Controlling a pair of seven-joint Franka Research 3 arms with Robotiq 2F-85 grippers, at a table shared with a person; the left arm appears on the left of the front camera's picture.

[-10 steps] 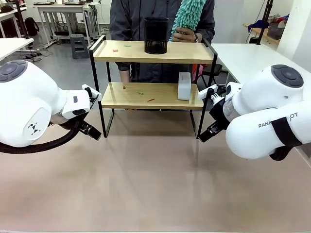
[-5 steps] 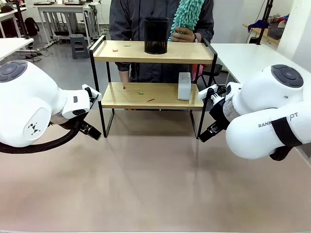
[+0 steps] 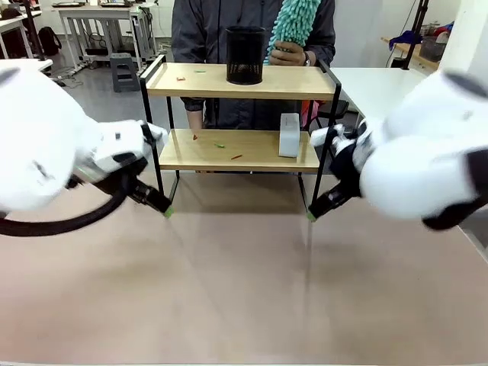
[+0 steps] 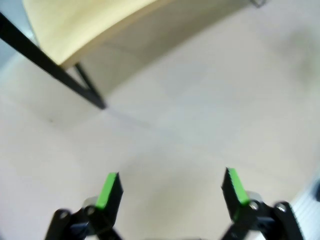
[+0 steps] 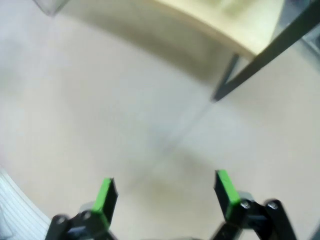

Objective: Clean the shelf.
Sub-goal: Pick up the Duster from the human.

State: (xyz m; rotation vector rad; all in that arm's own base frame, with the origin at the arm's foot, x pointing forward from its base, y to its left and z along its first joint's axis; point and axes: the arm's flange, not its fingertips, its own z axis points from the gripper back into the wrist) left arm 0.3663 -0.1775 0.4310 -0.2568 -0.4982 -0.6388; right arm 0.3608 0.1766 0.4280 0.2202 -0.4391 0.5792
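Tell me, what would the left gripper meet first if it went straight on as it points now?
Probably the table top, a little in front of the shelf leg; depth is hard to judge.

Bright even light; soft shadow beneath shelf (image 3: pixel 236 149). Left arm (image 3: pixel 38 145) at 9 o'clock, right arm (image 3: pixel 427 152) at 3, motion-smeared. Wrist views blurred.

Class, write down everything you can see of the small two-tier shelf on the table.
The small two-tier shelf of light wooden boards in a thin black metal frame stands upright on four legs on the beige tabletop. Its top board carries a black mesh cylindrical pot and coloured scraps; its lower board holds a pale grey rectangular box and more scraps.
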